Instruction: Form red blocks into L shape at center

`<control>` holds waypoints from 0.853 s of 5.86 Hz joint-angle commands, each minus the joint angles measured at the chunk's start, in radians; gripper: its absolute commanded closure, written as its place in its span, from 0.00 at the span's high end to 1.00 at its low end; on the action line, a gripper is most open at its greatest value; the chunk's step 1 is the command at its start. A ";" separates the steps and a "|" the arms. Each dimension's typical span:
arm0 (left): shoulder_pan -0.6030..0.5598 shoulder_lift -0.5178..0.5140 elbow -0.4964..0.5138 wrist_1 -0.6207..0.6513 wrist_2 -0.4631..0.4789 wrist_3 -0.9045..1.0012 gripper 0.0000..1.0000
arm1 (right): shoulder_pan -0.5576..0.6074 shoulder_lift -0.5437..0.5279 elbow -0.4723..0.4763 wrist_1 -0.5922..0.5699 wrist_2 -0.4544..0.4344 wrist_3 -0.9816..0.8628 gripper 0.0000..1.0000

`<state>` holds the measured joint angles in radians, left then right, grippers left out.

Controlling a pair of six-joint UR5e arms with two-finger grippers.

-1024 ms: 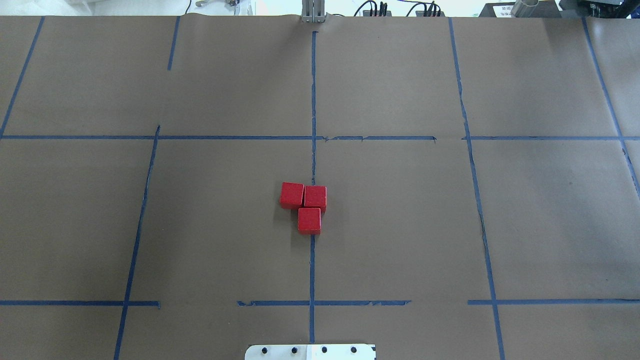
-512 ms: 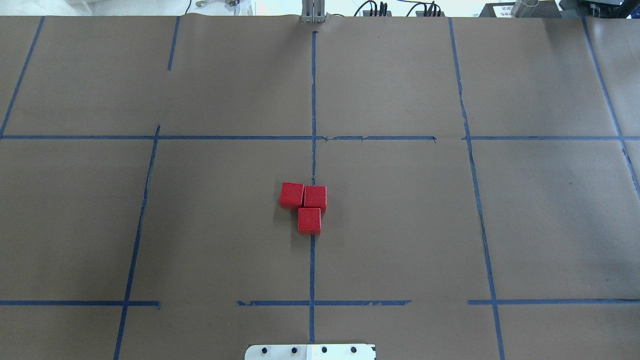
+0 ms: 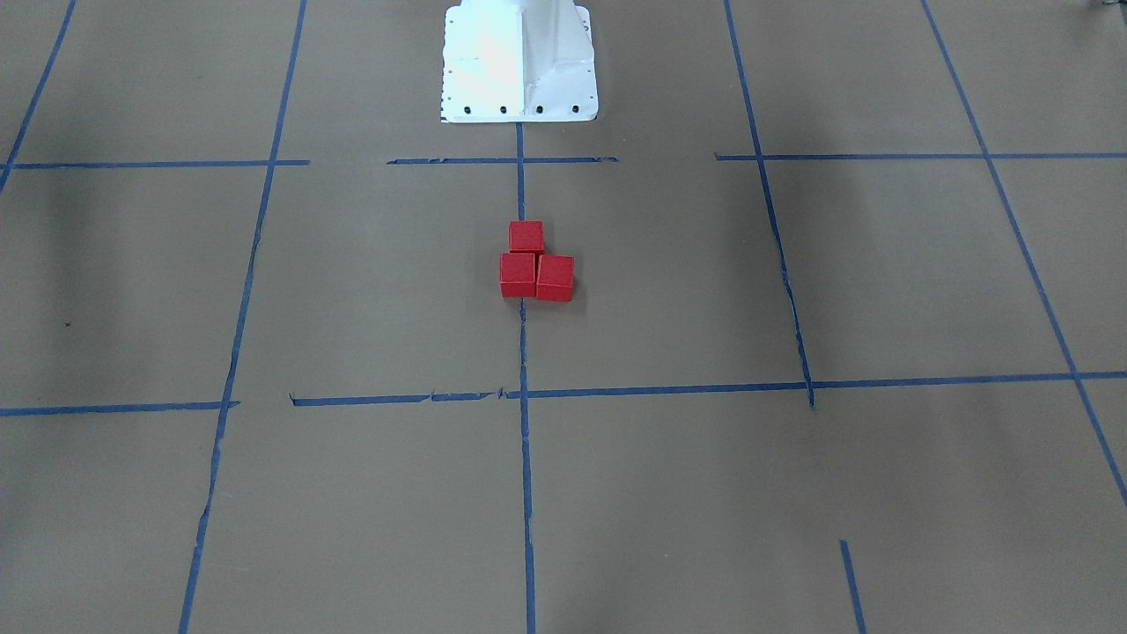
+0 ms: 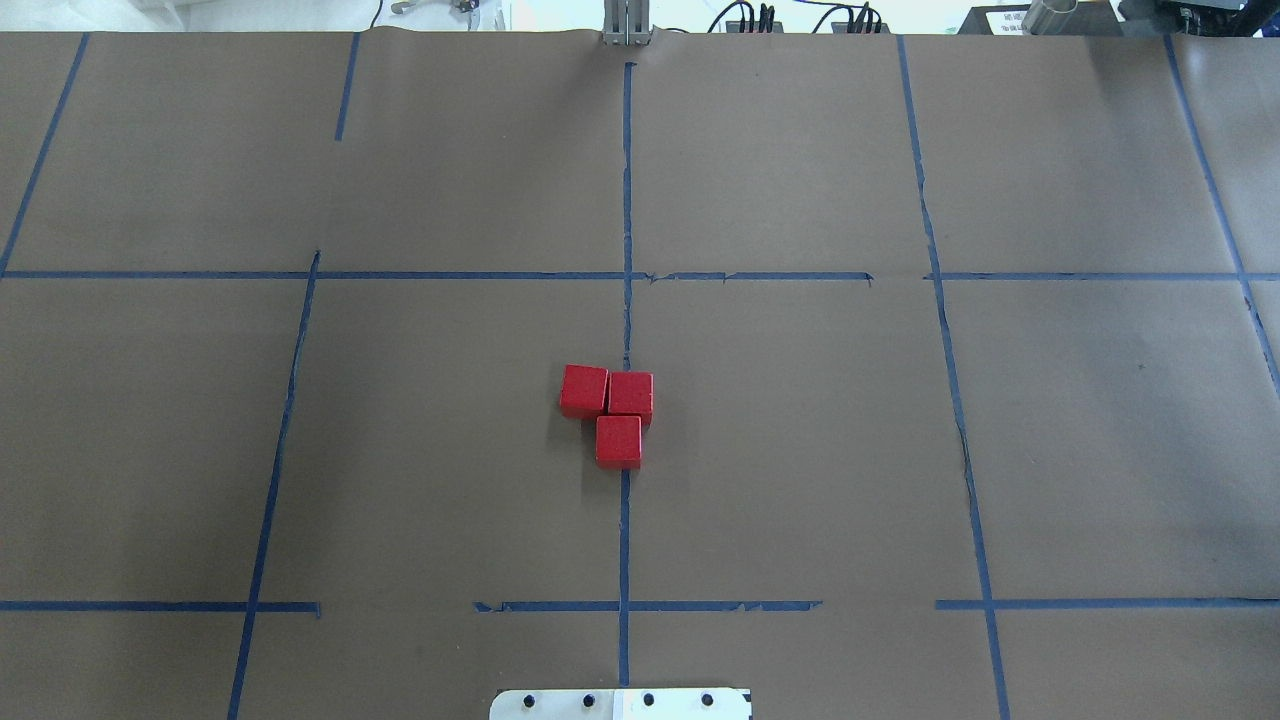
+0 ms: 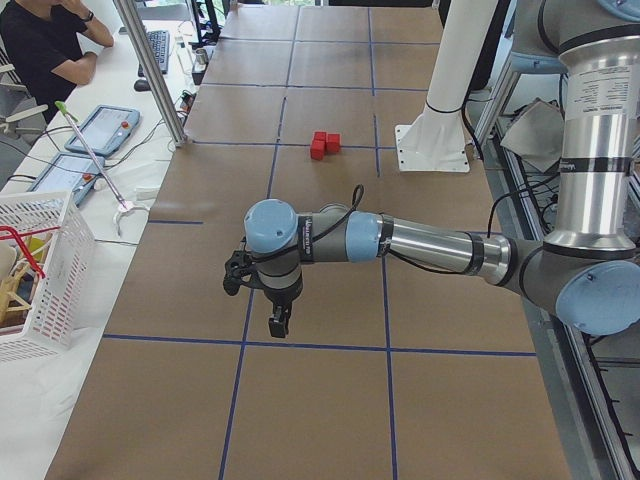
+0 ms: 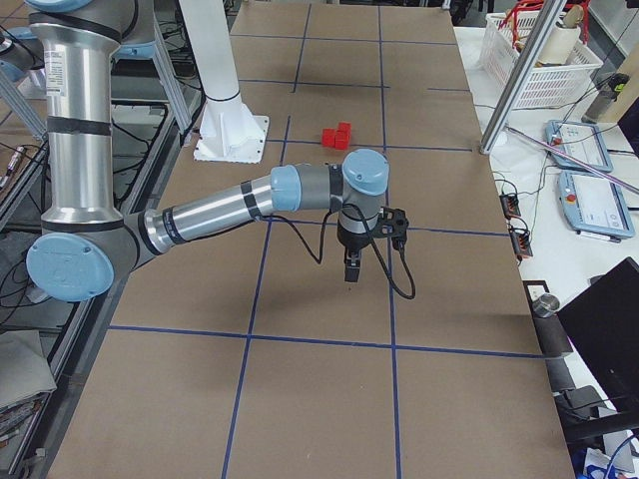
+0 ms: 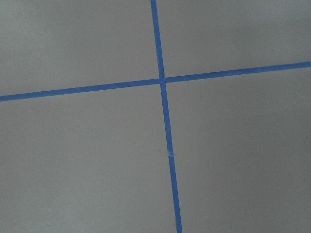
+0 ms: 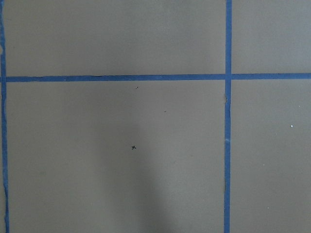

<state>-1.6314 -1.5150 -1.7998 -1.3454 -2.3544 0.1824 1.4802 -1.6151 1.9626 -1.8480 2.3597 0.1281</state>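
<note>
Three red blocks sit touching at the table's centre on the blue centre line. In the overhead view two lie side by side (image 4: 584,390) (image 4: 631,394) and the third (image 4: 619,441) lies nearer the robot, under the right one, making an L. They also show in the front-facing view (image 3: 526,237), the left view (image 5: 324,144) and the right view (image 6: 337,136). My left gripper (image 5: 278,325) hangs far out over the table's left end. My right gripper (image 6: 351,274) hangs over the right end. Both are far from the blocks and empty. I cannot tell whether they are open or shut.
The white robot base plate (image 4: 620,704) stands at the near table edge behind the blocks. Blue tape lines grid the brown paper. A white basket (image 5: 40,270), teach pendants (image 5: 100,125), an aluminium post (image 5: 150,70) and a seated operator (image 5: 40,40) are along the far side.
</note>
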 commanded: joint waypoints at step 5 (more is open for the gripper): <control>0.021 0.016 -0.006 -0.003 0.004 -0.120 1.00 | -0.001 -0.107 -0.022 0.094 -0.002 -0.001 1.00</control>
<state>-1.6152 -1.5049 -1.8175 -1.3466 -2.3515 0.0849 1.4789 -1.6990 1.9416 -1.8010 2.3567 0.1256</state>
